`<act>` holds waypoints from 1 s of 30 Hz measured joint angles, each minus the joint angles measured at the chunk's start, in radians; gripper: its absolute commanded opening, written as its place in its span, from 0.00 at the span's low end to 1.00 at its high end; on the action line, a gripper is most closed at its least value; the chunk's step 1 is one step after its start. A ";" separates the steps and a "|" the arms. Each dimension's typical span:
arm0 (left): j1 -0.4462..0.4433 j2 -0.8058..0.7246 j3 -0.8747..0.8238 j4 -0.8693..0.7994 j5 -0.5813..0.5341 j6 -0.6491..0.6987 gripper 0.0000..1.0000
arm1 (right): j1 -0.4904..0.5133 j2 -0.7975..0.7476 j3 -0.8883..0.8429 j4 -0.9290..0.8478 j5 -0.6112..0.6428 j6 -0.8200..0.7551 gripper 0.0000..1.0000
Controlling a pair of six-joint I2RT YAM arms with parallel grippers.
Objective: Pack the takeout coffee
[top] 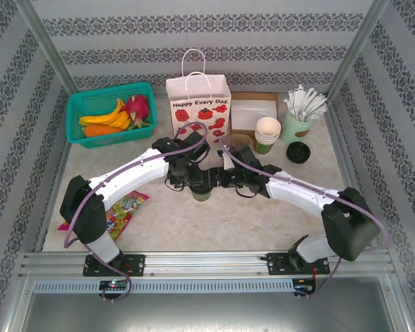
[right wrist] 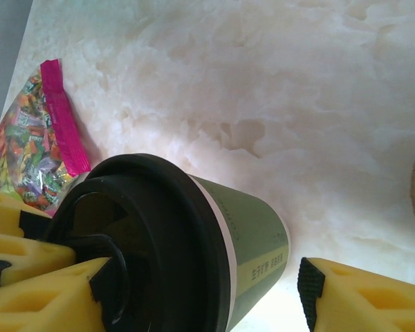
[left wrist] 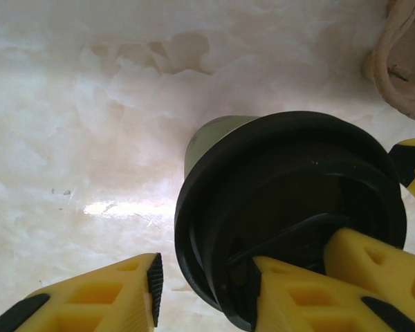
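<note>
My two claws met over the middle of the pale marbled table (top: 214, 232), both at the small dark-green paper cup (right wrist: 252, 238) with its round black plastic lid (left wrist: 290, 180). The cup stood upright on the table, a little in front of the white paper bag printed with red flowers (top: 198, 111). The bag stood with its handles up, and I judged it to be where the coffee was meant to go.

My left claw (left wrist: 204, 280) sat at the lid's rim, half-parted. One yellow finger lay across the top of the lid, and the other hung outside the rim with a sliver of table showing between. Whether it pinched the rim or only rested there I could not tell. I took its purpose to be taking hold of the cup.

My right claw (right wrist: 202, 283) was spread wide about the cup from the other side. One finger was at the lid end. The other pad was just beside the green wall with light between them, so nothing was gripped there yet. A hold on the body rather than the lid, I judged, would be safer, since it could not pop the lid off.

A packet of coloured sweets with a pink edge (right wrist: 28, 138) lay off to the side, apart from the cup.
</note>
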 measured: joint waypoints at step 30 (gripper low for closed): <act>0.000 0.048 0.065 -0.045 -0.060 0.214 0.00 | -0.121 -0.100 -0.120 0.045 -0.260 0.114 0.40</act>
